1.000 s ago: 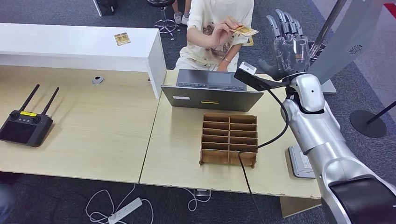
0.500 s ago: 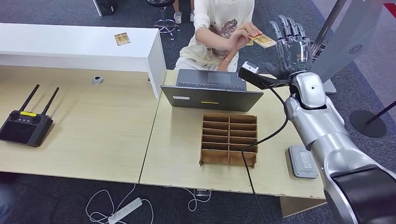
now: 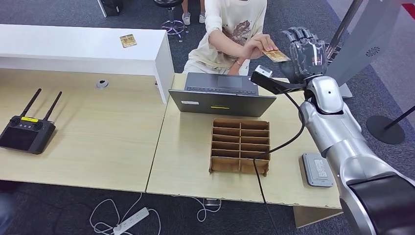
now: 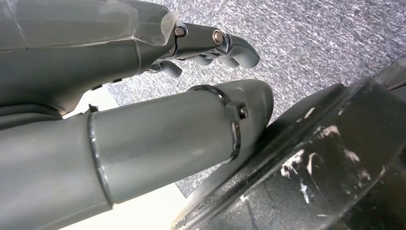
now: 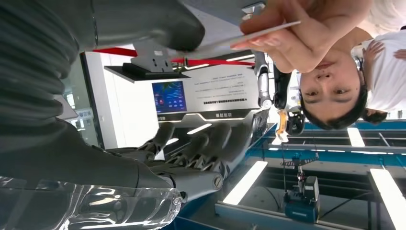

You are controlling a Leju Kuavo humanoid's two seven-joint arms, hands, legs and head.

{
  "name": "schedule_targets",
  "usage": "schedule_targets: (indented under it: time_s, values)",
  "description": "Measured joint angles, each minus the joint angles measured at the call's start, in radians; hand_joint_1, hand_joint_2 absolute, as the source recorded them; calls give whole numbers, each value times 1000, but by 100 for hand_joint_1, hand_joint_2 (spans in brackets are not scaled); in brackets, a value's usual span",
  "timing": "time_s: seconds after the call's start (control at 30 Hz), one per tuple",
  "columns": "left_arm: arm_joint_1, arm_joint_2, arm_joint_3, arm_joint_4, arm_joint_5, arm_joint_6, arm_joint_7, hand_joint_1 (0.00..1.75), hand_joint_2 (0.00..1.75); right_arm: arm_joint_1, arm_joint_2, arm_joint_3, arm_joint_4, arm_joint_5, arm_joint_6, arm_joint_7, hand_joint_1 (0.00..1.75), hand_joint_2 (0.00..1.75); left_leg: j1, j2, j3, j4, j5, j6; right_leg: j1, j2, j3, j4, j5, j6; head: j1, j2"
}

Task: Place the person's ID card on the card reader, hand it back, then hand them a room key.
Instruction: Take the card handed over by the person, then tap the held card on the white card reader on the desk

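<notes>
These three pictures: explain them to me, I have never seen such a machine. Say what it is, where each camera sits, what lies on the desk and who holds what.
It is a humanoid robot with silver arms. The head view looks down on a wooden desk. The other two cameras sit at its wrists.

On the desk lie a laptop, a brown compartment tray, a grey card reader and a black remote controller.

A person's hand holds out a card to the raised right hand. The robot's thumb appears to touch the card, with its fingers curling, but the person holds it.

The left hand hangs over grey carpet, fingers open, holding nothing.
</notes>
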Motion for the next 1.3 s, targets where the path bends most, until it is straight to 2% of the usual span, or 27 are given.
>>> schedule_targets:
  time_s: [0.53, 0.7, 0.83, 1.07, 1.3]
  values:
    - [0, 0, 19, 0, -7, 0, 3, 0, 0, -18, 4, -43, 3, -45, -6, -55, 175, 175, 0, 0, 0, 0, 0, 0, 0, 0, 0, 0, 0, 0, 0, 0]
    - [0, -1, 28, 0, -7, 0, 5, 0, 0, -13, 4, -69, -14, -104, -17, -101, 175, 175, 0, 0, 0, 1, 0, 0, 0, 0, 0, 0, 0, 0, 0, 0]
    - [0, -3, 40, 0, -6, 3, 10, 0, 0, 17, 4, -108, -66, -225, 4, -161, 175, 175, 0, 0, 6, 1, 0, 0, 0, 0, -1, 0, 0, 0, 0, 0]
    - [-2, -19, 62, 0, 1, 24, 19, 0, 0, 121, -5, -190, -230, -541, 188, -239, 175, 175, 0, 0, 6, 1, 0, 0, 0, 0, -1, 0, 0, 0, 0, 0]
    - [-2, -22, 85, 0, 1, 25, 19, 0, 0, 271, -79, -257, -409, -831, 423, -265, 175, 175, 0, -2, 5, 2, 0, 1, 0, -2, -1, 0, 1, 0, 0, 0]
